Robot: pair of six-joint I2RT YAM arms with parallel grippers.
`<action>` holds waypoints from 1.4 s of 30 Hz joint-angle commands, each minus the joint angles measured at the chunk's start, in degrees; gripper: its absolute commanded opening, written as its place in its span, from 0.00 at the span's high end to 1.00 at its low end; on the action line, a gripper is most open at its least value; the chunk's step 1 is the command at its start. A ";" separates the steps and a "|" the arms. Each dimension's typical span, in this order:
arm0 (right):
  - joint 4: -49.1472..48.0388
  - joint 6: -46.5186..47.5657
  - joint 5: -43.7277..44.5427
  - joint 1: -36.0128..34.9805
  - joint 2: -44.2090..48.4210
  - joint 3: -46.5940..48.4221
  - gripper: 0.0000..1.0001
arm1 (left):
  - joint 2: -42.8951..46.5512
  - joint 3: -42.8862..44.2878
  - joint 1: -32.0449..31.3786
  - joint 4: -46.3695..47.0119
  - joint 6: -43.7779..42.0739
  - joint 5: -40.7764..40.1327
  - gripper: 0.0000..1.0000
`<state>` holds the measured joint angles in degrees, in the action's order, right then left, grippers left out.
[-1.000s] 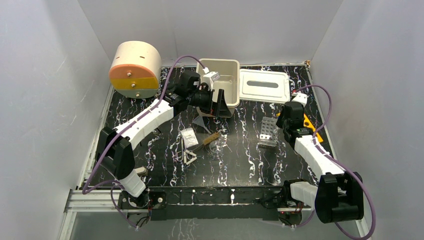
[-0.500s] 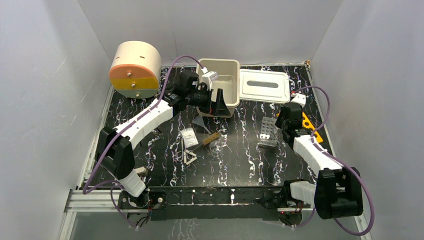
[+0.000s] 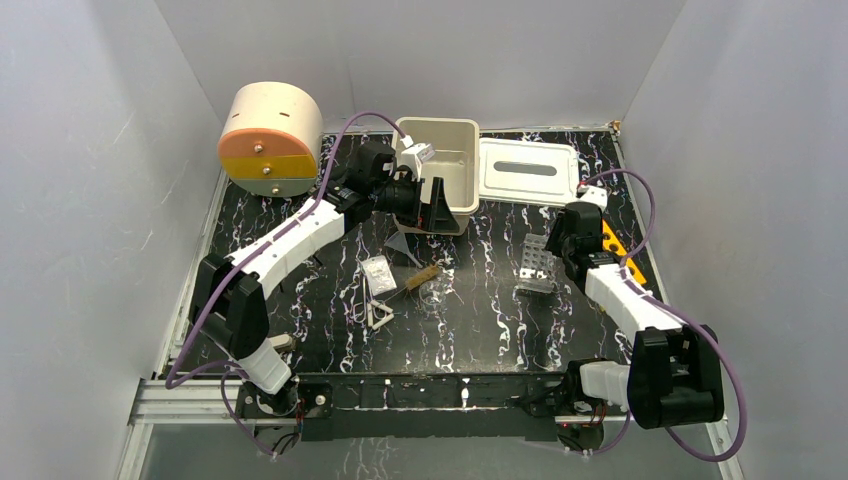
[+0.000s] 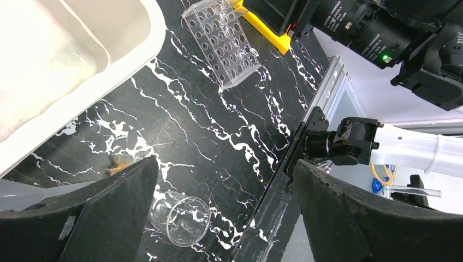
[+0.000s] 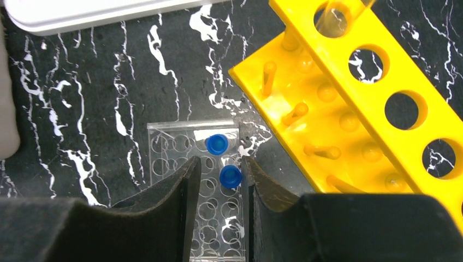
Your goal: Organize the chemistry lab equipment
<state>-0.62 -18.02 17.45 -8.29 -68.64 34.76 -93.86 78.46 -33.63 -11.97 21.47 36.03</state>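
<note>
My right gripper (image 5: 219,164) hangs over the clear holed rack (image 5: 164,158), jaws parted. One blue-capped tube (image 5: 231,176) stands in the rack between the fingers, close to the right one, with a gap on its left. A second capped tube (image 5: 217,144) stands just beyond. The yellow tube rack (image 5: 355,103) lies to the right. In the top view the clear rack (image 3: 537,262) is beside my right gripper (image 3: 560,245). My left gripper (image 3: 435,205) is wide open and holds nothing, at the beige bin's (image 3: 437,122) near wall. A glass beaker (image 4: 180,218) lies on its side below.
A white lid (image 3: 528,170) lies right of the bin. The beige-and-orange drum (image 3: 270,140) stands at the back left. Mid-table lie a grey cone (image 3: 400,245), a clear packet (image 3: 378,273), a brown-bristled brush (image 3: 422,277) and a white triangle frame (image 3: 380,316).
The right jaws have parted around the blue-capped tube, and the right arm has edged toward the clear rack. The left arm has barely moved.
</note>
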 commanded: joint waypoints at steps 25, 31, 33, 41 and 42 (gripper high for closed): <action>22.41 2.01 -0.92 0.21 -0.18 22.41 0.38 | 5.47 1.70 1.81 -5.80 0.76 -12.29 0.06; 25.54 2.83 -9.39 0.15 -0.46 27.76 0.36 | 7.25 0.23 3.32 -10.82 3.35 -24.08 0.02; 25.43 2.35 -12.84 -0.30 -0.43 28.90 0.35 | 8.26 -0.76 3.79 -12.85 4.73 -29.25 0.02; 24.71 1.01 -10.72 -13.09 -1.75 32.35 0.35 | 11.60 -4.53 8.22 -19.38 10.34 -36.12 0.04; 24.71 0.87 -9.34 -15.65 -2.08 32.71 0.35 | 12.03 -5.15 8.74 -20.16 10.96 -37.26 0.05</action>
<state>24.58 -16.58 5.87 -16.75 -70.35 63.57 -84.75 75.02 -26.76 -26.63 29.23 4.47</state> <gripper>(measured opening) 0.644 0.970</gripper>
